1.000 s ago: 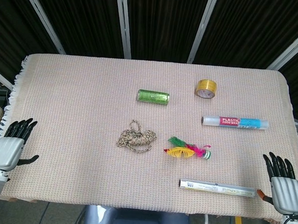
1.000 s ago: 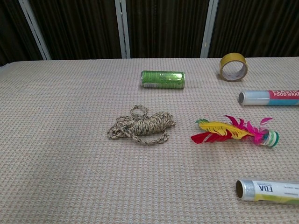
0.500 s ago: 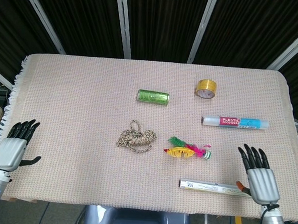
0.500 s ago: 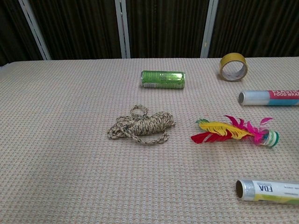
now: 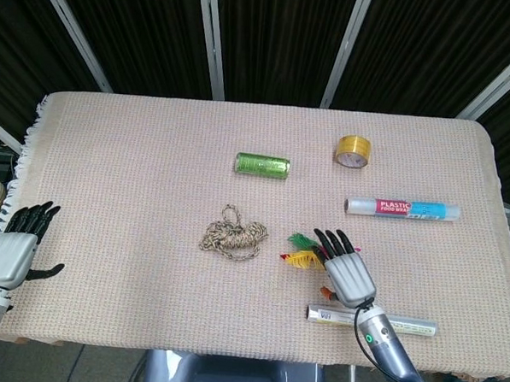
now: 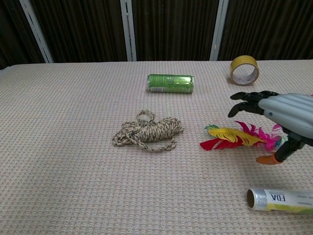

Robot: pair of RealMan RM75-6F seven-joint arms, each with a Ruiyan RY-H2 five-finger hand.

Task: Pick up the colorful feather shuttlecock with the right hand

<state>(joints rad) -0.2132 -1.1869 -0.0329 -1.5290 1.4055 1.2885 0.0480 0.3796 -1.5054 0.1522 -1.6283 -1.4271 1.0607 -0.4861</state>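
1. The colorful feather shuttlecock (image 6: 234, 137) is lying flat on the table cloth (image 5: 118, 192), a little right of the middle of the head view.
2. The right hand (image 5: 347, 270) is being held over the shuttlecock's round end, with its fingers (image 6: 244, 104) spread apart and nothing gripped.
3. In the chest view, a gap is being seen between the hand and the feathers.
4. The left hand (image 5: 12, 251) is being kept at the lower left edge of the head view, spread and holding nothing.
5. A rope bundle (image 5: 232, 235) is lying left of the shuttlecock.
6. A green can (image 5: 261, 165) and a yellow tape roll (image 5: 353, 151) are lying higher in the frame.
7. A silver tube (image 6: 281, 200) is lying below the right hand.
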